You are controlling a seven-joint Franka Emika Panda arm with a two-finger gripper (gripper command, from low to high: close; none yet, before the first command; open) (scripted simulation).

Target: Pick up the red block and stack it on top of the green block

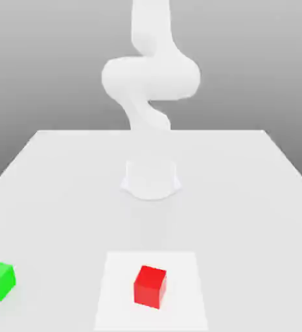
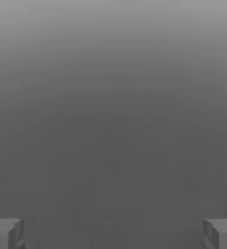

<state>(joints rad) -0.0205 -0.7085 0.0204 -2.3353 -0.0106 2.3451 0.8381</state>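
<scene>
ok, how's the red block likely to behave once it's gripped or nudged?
The red block looks rigid: its edges are straight and its corners crisp, so it probably won't give when squeezed. Its flat faces suggest it would slide rather than roll if nudged. About as tall as wide, it seems unlikely to tip easily.
</scene>
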